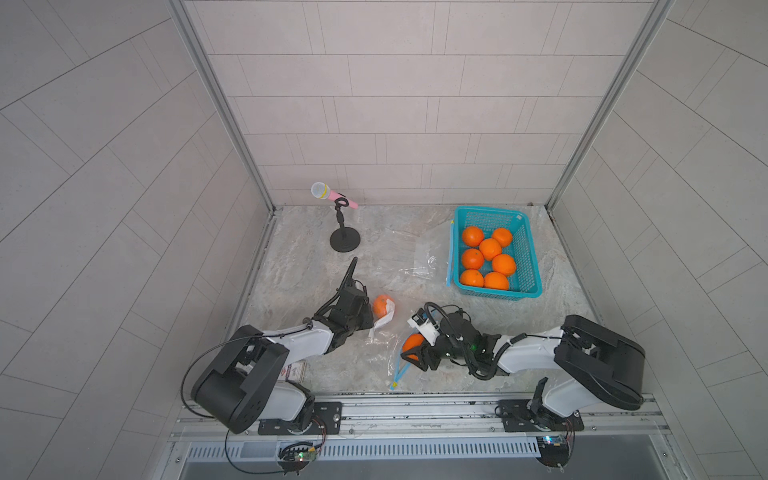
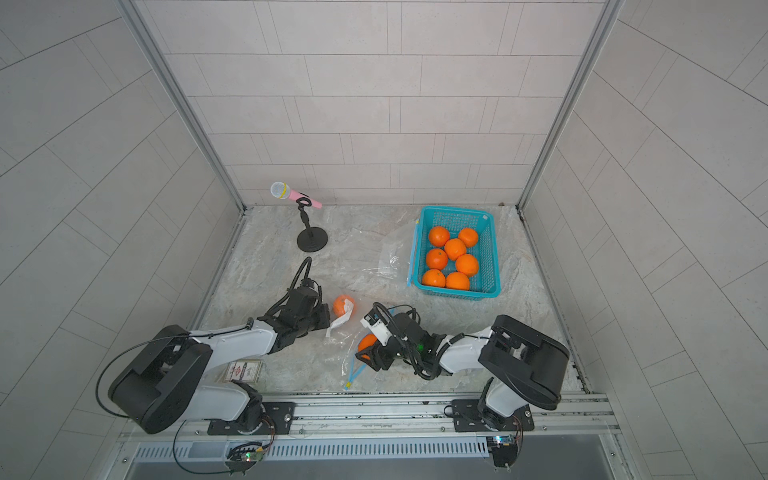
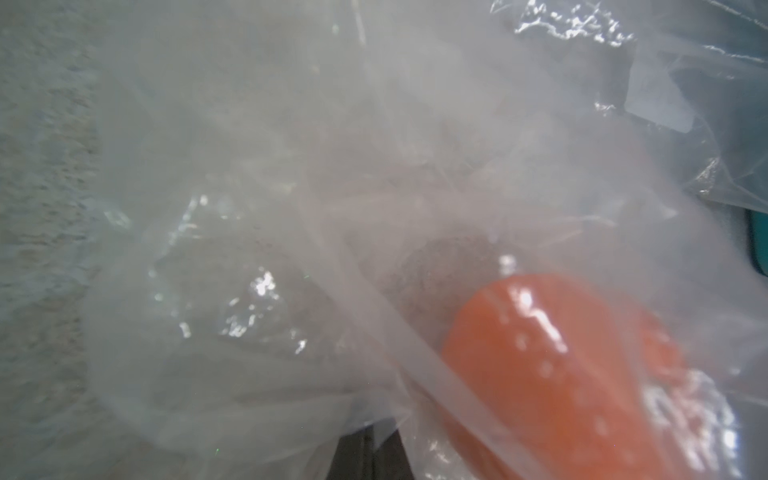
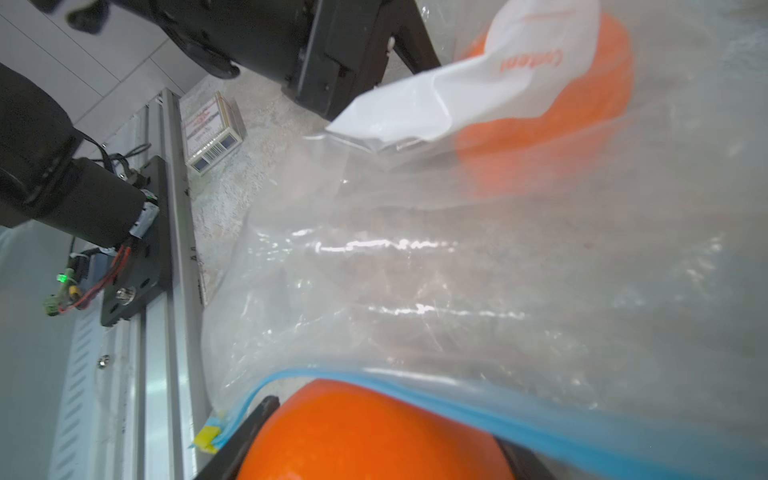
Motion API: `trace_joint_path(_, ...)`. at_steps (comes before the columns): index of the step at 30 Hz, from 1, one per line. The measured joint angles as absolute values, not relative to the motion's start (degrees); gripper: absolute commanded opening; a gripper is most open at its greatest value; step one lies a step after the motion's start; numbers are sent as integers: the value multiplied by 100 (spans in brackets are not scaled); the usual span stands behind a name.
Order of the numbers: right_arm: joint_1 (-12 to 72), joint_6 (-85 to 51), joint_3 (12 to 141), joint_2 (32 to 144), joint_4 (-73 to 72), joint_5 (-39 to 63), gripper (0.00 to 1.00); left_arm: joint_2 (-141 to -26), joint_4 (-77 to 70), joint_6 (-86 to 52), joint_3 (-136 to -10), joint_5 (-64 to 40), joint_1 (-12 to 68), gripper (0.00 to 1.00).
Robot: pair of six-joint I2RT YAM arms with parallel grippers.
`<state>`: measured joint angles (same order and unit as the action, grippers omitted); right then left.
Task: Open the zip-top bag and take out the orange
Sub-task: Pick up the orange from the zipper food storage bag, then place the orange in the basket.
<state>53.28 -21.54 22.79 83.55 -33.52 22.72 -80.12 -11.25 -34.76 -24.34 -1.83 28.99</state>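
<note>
Bright orange orange, clear zip-top bag with blue zip strip, teal basket, pink microphone, grey-veined tabletop

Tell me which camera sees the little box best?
The right wrist view: the small box shows its barcode clearly. In both top views it looks tiny beside the left arm; left wrist misses it.

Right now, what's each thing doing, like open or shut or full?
left gripper: shut on the zip-top bag
right gripper: jaws closed on the orange
zip-top bag: crumpled, mouth looks open
other orange: inside that bag
basket: holds seven oranges
spare bag: flat, empty
microphone: resting on its stand
</note>
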Motion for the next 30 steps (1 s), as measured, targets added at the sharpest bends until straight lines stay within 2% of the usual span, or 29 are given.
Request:
trace_joint_path(2, 5229, -2279, 2237, 7811, -2971, 2290, 54, -8020, -1138, -3444, -2447, -242, 2897, 51)
trace_joint_path(3, 5190, -2320, 2246, 7572, -2775, 2272, 54, -7994, -1129, -3415, -2467, -252, 2897, 91)
trace_joint_path(4, 5142, -2364, 2283, 7242, -2462, 2217, 54, -7926, -1081, -3400, -2495, -268, 2897, 100)
trace_joint_path(8, 4764, -2545, 2685, 5990, -1037, 1850, 53, -7234, -523, -3315, -2596, -97, 2923, 100)
trace_joint_path(13, 3726, -2694, 3409, 5236, 320, 1702, 54, -6471, 314, -3181, -3301, 416, 3223, 100)
trace_joint_path(20, 2130, -2615, 4587, 5669, 2071, 1577, 53, -6484, 709, -3057, -4458, 574, 4032, 100)
trace_joint_path(26, 1481, -2241, 5476, 6007, 3551, 1227, 56, -6726, 707, -3011, -4541, 497, 4287, 100)
trace_joint_path(30, 777, -1940, 6062, 6598, 3948, 880, 54, -6829, 515, -2967, -4543, 346, 4462, 100)
